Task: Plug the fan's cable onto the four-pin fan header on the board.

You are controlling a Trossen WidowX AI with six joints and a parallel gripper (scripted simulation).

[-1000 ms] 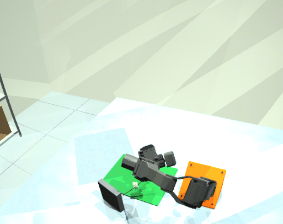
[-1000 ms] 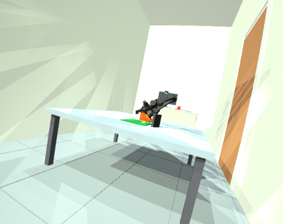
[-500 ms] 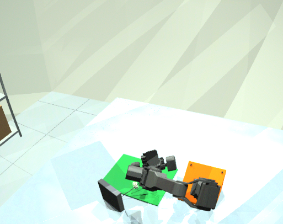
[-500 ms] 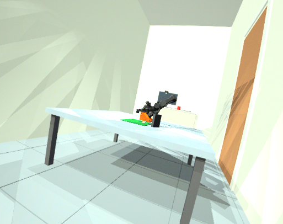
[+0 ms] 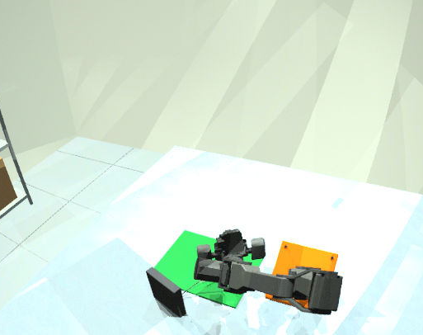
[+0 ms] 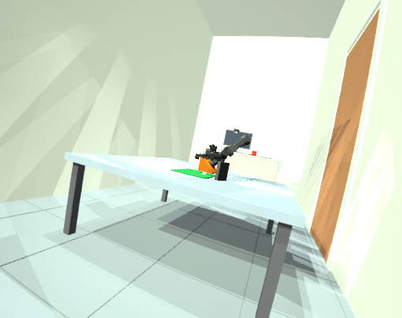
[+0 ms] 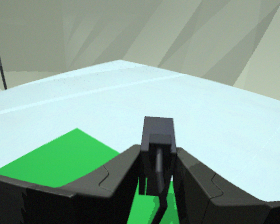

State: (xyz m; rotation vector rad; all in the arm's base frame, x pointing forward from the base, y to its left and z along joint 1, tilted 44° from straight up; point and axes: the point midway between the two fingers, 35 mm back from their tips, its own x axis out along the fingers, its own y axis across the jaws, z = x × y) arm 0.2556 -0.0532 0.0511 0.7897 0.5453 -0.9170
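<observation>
My gripper (image 7: 156, 152) (image 5: 231, 239) is shut on the dark cable plug (image 7: 158, 131), which juts up from between the fingertips in the wrist view. The cable (image 7: 159, 167) hangs from the plug toward the bottom of that view. The green board (image 5: 178, 257) (image 6: 185, 171) (image 7: 73, 155) lies flat on the table. The gripper is raised over the board's far side and tipped toward the back wall, with the plug off the board. The four-pin header is hidden behind the arm in the top view and cannot be made out in the wrist view.
The black upright block (image 5: 163, 290) (image 6: 222, 171) stands at the board's near left edge, with thin cable strands beside it. The orange base plate (image 5: 318, 257) (image 6: 204, 166) lies right of the board under the arm. A shelf rack (image 5: 14, 158) stands at far left.
</observation>
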